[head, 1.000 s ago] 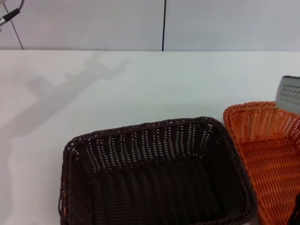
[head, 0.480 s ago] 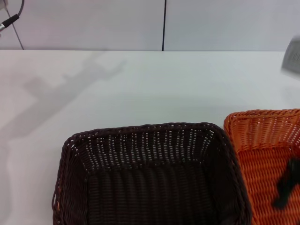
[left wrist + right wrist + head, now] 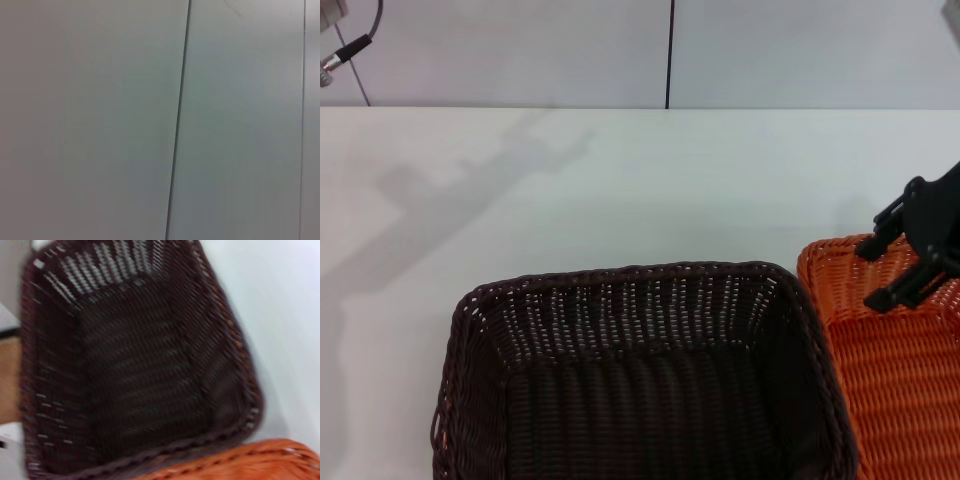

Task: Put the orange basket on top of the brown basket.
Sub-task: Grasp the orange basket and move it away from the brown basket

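The brown basket (image 3: 630, 272) sits at the near middle of the white table, empty, and also fills the right wrist view (image 3: 135, 365). The orange basket (image 3: 900, 390) stands right beside it on the right, rims almost touching; a strip of it shows in the right wrist view (image 3: 240, 460). My right gripper (image 3: 876, 273) is open over the orange basket's far rim, both black fingertips over the inside. I cannot tell whether it touches the rim. My left gripper is out of view; its wrist view shows only wall.
The white table (image 3: 620, 180) stretches far and left of the baskets to a pale wall with a dark seam (image 3: 670, 50). A cable with a connector (image 3: 342, 50) hangs at the far left top.
The right gripper has moved from a blur low over the orange basket's inside up to its far rim. The brown basket shifted slightly nearer and straighter a second ago, then stayed.
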`<state>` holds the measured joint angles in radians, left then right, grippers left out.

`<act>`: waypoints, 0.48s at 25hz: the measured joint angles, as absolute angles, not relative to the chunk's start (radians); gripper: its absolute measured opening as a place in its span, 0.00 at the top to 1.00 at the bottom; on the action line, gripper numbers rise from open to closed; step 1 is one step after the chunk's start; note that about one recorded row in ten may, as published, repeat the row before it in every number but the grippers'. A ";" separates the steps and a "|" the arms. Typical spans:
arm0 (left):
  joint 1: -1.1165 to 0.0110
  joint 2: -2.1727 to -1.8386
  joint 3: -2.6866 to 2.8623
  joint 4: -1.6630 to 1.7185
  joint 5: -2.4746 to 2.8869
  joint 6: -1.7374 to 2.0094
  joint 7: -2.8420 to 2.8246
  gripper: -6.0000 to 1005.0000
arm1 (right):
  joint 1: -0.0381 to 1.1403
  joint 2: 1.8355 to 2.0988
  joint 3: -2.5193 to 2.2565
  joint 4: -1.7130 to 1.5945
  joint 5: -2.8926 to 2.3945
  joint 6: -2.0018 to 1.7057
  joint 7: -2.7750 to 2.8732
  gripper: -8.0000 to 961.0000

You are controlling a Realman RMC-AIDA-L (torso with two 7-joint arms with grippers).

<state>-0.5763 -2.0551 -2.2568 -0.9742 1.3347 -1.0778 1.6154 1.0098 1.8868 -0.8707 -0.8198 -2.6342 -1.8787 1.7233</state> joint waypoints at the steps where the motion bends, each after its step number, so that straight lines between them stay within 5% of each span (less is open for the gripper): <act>1: -0.575 -2.056 -2.257 -0.972 1.335 -1.078 1.615 0.14 | 1.008 1.893 -0.889 -0.819 -2.653 -1.831 1.721 0.27; 12: -0.572 -2.056 -2.262 -0.949 1.333 -1.080 1.612 0.14 | 1.007 1.899 -0.918 -0.821 -2.681 -1.726 1.720 0.29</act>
<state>-0.5718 -2.0558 -2.2625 -0.9487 1.3327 -1.0801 1.6125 1.0072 1.8994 -0.9184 -0.8207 -2.6813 -1.7259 1.7199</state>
